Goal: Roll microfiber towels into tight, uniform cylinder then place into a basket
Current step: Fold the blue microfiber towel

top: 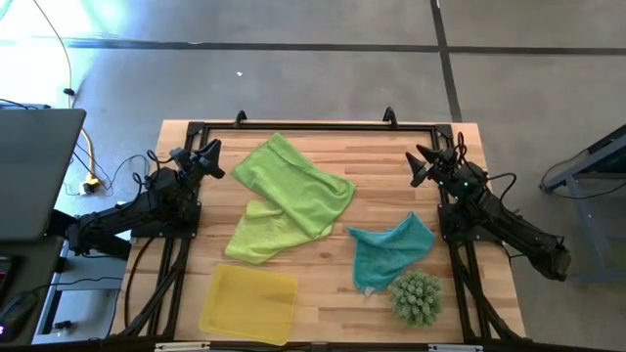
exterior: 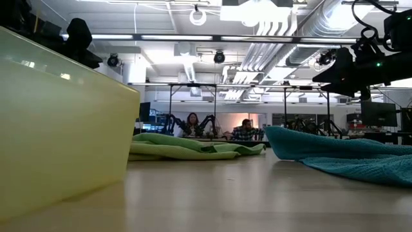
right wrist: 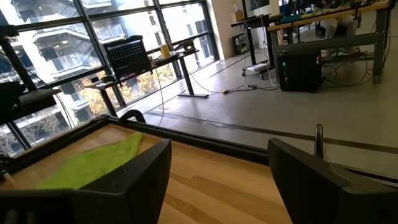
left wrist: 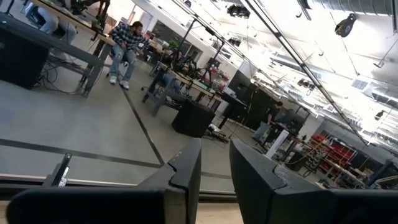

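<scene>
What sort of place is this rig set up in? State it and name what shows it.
Likely a robotics lab in an open industrial workspace. Exposed ducts run along the ceiling, people sit at workbenches on a bare concrete floor, and other robot arms stand on a far table.

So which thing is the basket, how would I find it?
Look at the wooden table from above and go to the near edge on the left arm's side. The basket is the flat yellow see-through tray there, just past the light green towels. It is the only stiff, straight-edged thing; the teal towel and the spiky green ball are soft.
</scene>
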`<state>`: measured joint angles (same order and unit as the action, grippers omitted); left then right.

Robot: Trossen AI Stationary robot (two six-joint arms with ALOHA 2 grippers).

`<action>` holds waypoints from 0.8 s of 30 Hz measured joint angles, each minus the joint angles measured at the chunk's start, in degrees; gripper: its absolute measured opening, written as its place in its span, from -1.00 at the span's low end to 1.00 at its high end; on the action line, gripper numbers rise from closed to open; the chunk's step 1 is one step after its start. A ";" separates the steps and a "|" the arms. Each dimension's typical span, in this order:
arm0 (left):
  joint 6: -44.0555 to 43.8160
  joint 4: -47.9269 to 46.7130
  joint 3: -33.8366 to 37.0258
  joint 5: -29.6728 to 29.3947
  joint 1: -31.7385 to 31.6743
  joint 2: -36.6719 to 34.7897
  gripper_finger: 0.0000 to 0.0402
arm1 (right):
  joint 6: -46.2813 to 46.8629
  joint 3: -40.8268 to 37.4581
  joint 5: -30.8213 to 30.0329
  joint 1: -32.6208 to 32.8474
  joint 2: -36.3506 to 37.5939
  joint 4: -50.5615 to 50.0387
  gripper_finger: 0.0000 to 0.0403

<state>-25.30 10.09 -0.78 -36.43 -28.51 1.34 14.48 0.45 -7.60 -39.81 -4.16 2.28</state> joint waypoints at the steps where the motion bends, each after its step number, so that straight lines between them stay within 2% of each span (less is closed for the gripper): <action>1: 0.00 0.00 0.00 0.00 0.00 0.00 -0.63 | 0.00 0.02 0.00 -0.02 0.00 -0.02 0.28; 15: 0.00 0.00 0.00 0.00 -0.02 0.00 -0.63 | 0.00 0.02 0.00 -0.02 0.00 0.39 0.28; 24: 0.00 0.00 0.00 0.00 -0.02 0.00 -0.63 | 3.59 0.00 0.12 0.10 0.00 9.98 0.28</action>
<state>-25.30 10.09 -0.78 -36.42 -28.53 1.34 18.07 0.45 -7.48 -39.71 -4.16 12.26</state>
